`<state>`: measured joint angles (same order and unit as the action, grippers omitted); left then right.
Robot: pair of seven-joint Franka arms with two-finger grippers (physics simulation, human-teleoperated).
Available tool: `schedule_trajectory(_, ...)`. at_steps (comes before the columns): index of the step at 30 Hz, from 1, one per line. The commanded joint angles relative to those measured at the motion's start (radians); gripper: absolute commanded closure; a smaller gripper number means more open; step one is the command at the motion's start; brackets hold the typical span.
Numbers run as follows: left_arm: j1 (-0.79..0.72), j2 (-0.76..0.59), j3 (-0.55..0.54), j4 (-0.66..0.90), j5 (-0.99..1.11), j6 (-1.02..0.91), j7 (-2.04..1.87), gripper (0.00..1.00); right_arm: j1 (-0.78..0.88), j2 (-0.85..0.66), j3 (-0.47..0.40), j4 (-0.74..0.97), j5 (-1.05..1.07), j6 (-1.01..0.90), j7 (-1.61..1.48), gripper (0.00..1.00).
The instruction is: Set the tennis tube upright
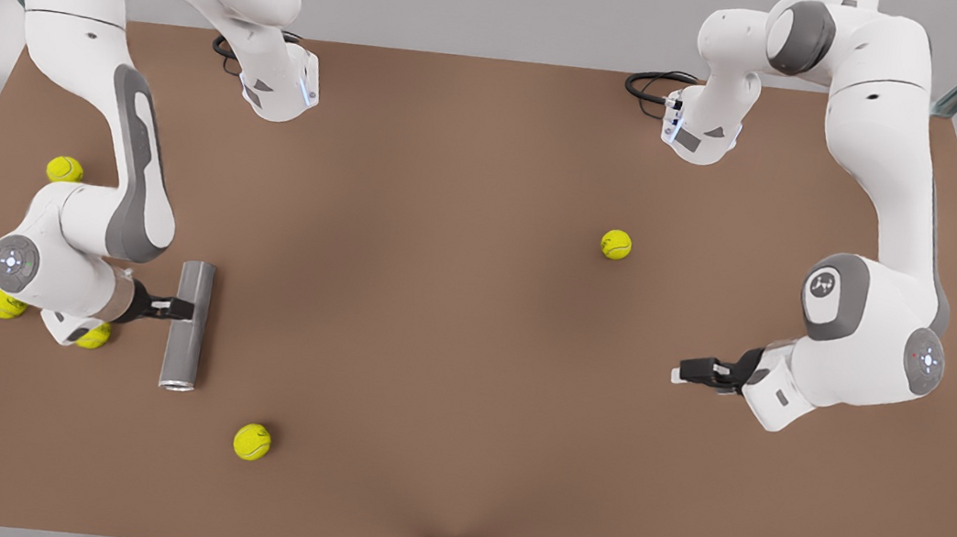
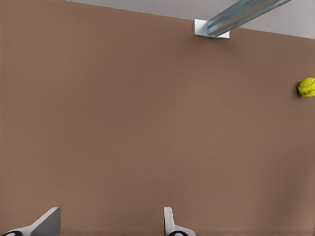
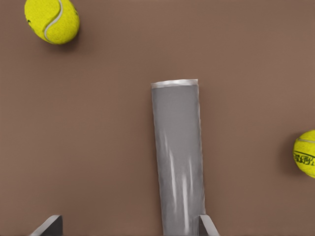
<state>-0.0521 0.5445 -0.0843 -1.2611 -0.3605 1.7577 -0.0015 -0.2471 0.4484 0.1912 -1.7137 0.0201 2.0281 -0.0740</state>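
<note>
- The right gripper [image 1: 182, 307] sits at the middle of the tennis tube [image 1: 187, 325]; its fingers [image 3: 206, 227] are spread wide, one beside the tube wall, though whether it touches is hard to say.
- The tube lies flat on the table [image 1: 455, 302], long axis running toward the near edge in the front view, lighter rim at that near end.
- Tennis balls [image 1: 252, 441] lie scattered around it; open brown surface lies toward the table's centre.
- The left gripper [image 1: 691, 371] waits well apart above bare table, fingers [image 2: 170, 223] wide open and empty.
- Markings on one ball [image 3: 305, 153] are unreadable.
</note>
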Motion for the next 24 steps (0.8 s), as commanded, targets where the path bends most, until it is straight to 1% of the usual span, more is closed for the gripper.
schedule_trajectory(1, 0.0, 0.0, 0.0, 0.0, -0.003, 0.0, 0.0, 0.01, -0.007, 0.007, 0.004, -0.003, 0.0, 0.007, -0.007, 0.0)
schedule_trajectory(2, 0.0, 0.002, 0.0, 0.0, -0.003, -0.001, 0.0, 0.01, -0.03, 0.019, 0.014, -0.026, -0.005, 0.044, -0.017, 0.0)
schedule_trajectory(4, 0.0, 0.006, 0.0, 0.0, -0.005, -0.001, 0.0, 0.01, -0.129, 0.021, 0.105, -0.116, -0.04, 0.149, -0.017, 0.0)
schedule_trajectory(11, 0.003, 0.003, 0.0, 0.0, -0.015, -0.003, -0.005, 0.01, -0.093, 0.05, 0.109, -0.158, -0.043, 0.221, -0.052, 0.0)
schedule_trajectory(14, 0.005, 0.006, 0.0, 0.0, -0.015, -0.001, -0.003, 0.01, -0.103, 0.069, 0.108, -0.164, -0.058, 0.238, -0.072, 0.0)
schedule_trajectory(19, 0.005, 0.015, 0.0, 0.0, -0.018, -0.001, 0.0, 0.01, -0.112, 0.087, 0.108, -0.205, -0.055, 0.32, -0.053, 0.0)
schedule_trajectory(24, 0.006, 0.012, 0.0, 0.0, -0.025, -0.003, 0.0, 0.01, -0.132, 0.076, 0.106, -0.227, -0.058, 0.32, -0.017, 0.0)
